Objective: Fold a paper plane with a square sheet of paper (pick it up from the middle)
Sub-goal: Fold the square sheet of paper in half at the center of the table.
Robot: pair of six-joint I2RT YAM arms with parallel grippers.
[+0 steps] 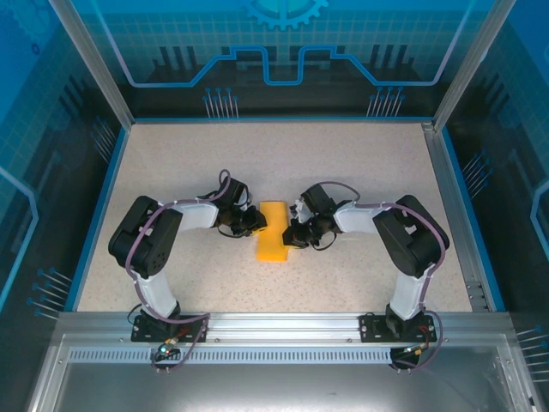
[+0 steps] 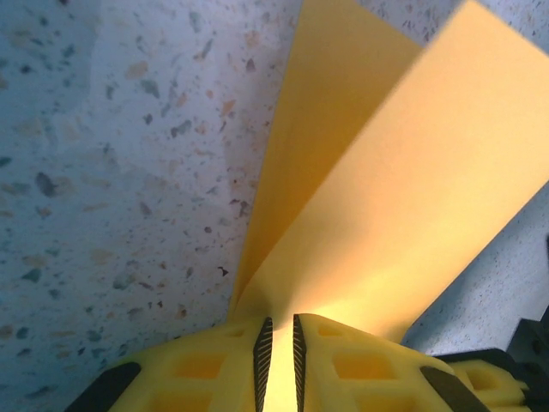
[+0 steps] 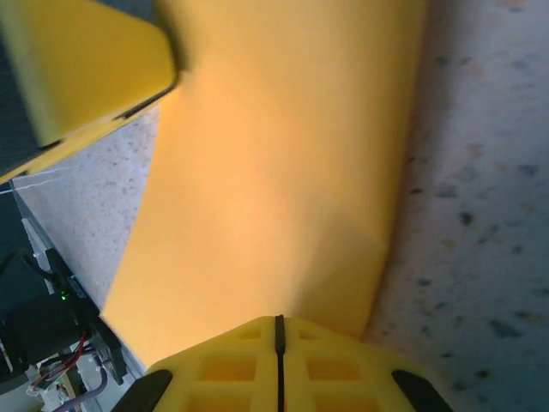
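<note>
The square sheet of paper [image 1: 273,230] is orange-yellow and folded into a narrow strip in the middle of the table, between the two arms. My left gripper [image 1: 256,221] is at the strip's left edge. In the left wrist view its jaws [image 2: 279,321] are nearly together, with the paper [image 2: 377,197] pinched between them and two layers fanning upward from the fold. My right gripper [image 1: 292,233] is at the strip's right edge. Its jaws [image 3: 279,319] are pressed fully together where the paper [image 3: 274,172] meets them. The sheet casts a soft shadow on the table.
The speckled tabletop [image 1: 343,163] stretches round the paper, bounded by blue side rails and an aluminium frame [image 1: 283,324] along the near edge. In the right wrist view the left gripper's yellow finger [image 3: 81,69] sits close at the upper left.
</note>
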